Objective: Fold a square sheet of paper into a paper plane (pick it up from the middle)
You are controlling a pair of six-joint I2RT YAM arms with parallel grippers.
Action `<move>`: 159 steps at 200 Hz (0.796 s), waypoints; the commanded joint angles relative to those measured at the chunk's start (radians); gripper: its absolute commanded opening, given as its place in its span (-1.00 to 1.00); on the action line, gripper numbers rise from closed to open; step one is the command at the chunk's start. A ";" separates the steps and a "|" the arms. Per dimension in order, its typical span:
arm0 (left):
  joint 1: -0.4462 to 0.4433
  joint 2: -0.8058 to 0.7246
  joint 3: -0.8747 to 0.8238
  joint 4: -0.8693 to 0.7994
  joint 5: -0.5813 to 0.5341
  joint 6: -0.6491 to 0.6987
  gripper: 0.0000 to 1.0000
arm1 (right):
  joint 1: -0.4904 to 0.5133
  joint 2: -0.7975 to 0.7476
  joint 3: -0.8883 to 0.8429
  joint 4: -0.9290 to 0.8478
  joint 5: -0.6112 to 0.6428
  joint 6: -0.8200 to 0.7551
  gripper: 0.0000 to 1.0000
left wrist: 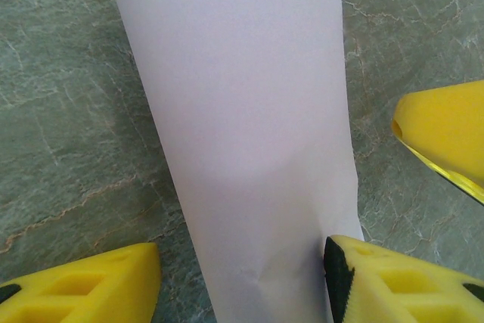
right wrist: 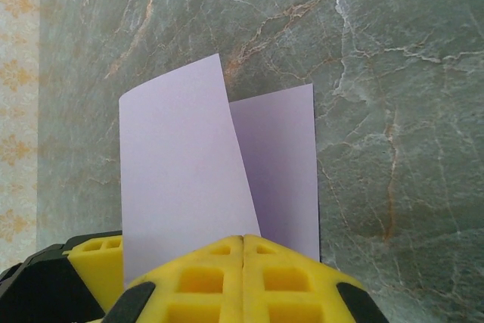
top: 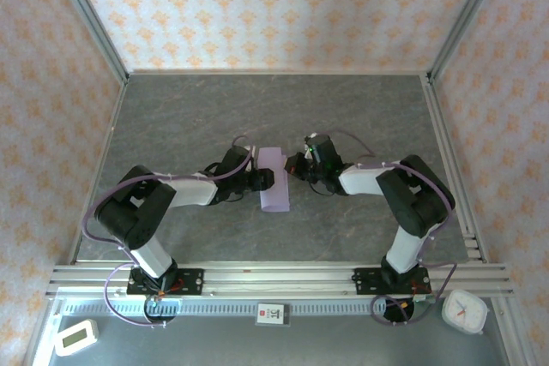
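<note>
Half-fold under way: line up the edges before pressing

The square sheet of paper [top: 274, 182] lay near the middle of the table [top: 214, 109], between my two arms, already doubled over on itself. From the right wrist I saw one lilac layer lifted and curving in front of the other. The right gripper [right wrist: 243, 255] had its jaws fully closed, but the lifted layer lay beyond their tips, so I judged nothing pinched there. The left gripper [left wrist: 240, 266] stood about half open, astride the strip of paper. One finger [left wrist: 363, 277] touched the paper's edge, the other sat apart on the stone, and it gripped nothing.

As I read it, the step in hand was laying that flap flat and setting the centre crease. To do it well, I thought the right arm should guide the flap over slowly, until its free edge met the lower edge all along. The left fingers should only pin the paper, not close on it. Thin paper skates on smooth stone, so any sideways tug risked a crooked crease
</note>
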 commanded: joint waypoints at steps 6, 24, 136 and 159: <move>-0.001 0.050 0.035 -0.005 -0.005 0.006 0.21 | 0.010 0.018 0.009 -0.001 -0.001 -0.021 -1.00; -0.006 0.057 0.048 -0.012 0.002 0.016 0.21 | 0.012 0.019 0.007 -0.003 -0.003 -0.021 -1.00; -0.050 0.107 0.135 -0.084 0.030 0.113 0.22 | 0.011 0.021 0.004 -0.013 0.024 -0.023 -1.00; -0.058 0.119 0.151 -0.091 0.036 0.119 0.22 | 0.011 0.026 0.003 -0.010 0.015 -0.024 -1.00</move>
